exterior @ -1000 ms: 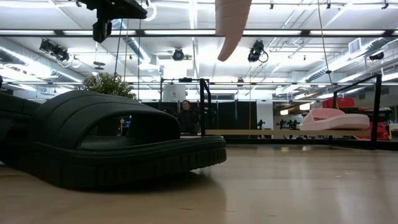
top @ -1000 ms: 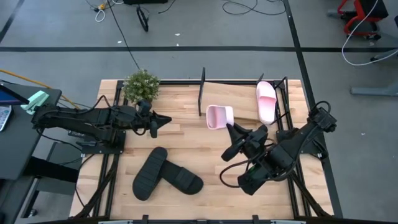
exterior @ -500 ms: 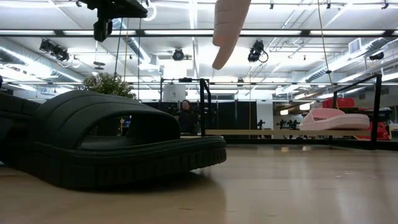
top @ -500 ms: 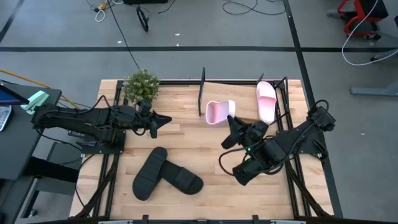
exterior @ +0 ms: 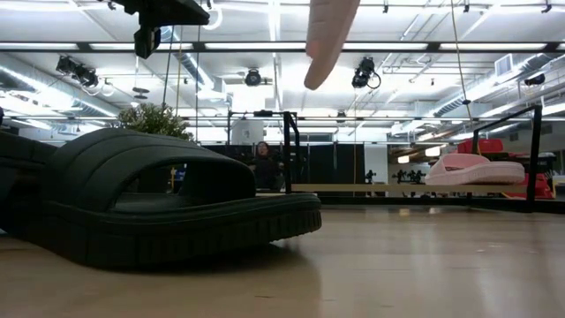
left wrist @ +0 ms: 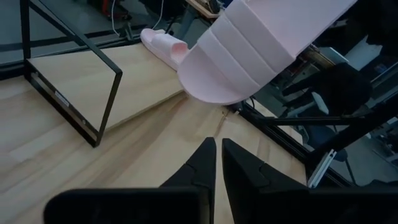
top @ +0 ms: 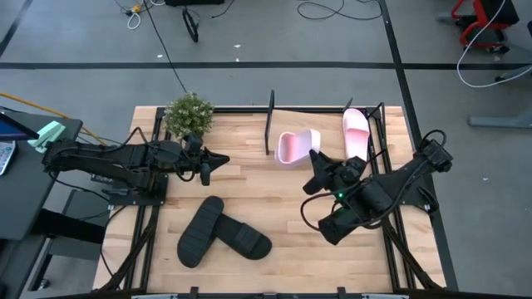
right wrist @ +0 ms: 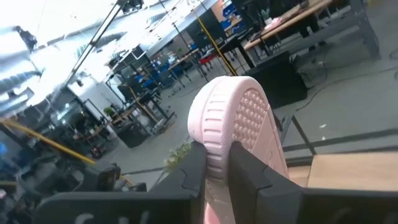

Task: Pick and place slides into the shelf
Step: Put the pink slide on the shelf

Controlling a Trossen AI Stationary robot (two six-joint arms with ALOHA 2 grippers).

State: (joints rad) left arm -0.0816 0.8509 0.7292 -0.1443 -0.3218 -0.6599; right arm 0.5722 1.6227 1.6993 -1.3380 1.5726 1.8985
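Up in the air goes a pink slide point(top: 297, 147), just above centre in the overhead frame, pinched by the right gripper point(top: 316, 163) at one end. The right wrist view shows the two dark fingers point(right wrist: 249, 169) clamped on the thick, ridged edge of the sole, the dimpled underside facing out. From the table-level camera the slide hangs nose-down at the top of the frame point(exterior: 328, 40), well clear of the wood.

It looks like light foam: bulky but no real weight, and a bit springy, so a grip on the sole edge may let it swing or flex. The textured rim gives the fingers something to bite; I'd judge it unlikely to slip.

Its partner, the other pink slide point(top: 357, 135), already lies on the shelf point(top: 272, 123) at the upper right, on the tilted board. The carried one hovers high above the level of the board, between the upright post and the placed slide.

The left gripper point(top: 221, 159) waits left of centre, fingers together and empty; its own camera shows them nearly touching point(left wrist: 217, 163).

The two black slides point(top: 223, 233) lie overlapped at the lower middle of the table point(top: 274, 199), untouched. Same chunky build, so I'd take them the same way, by the sole edge or across the wide strap. The plant point(top: 189, 114) sits at the upper left, beside the shelf.
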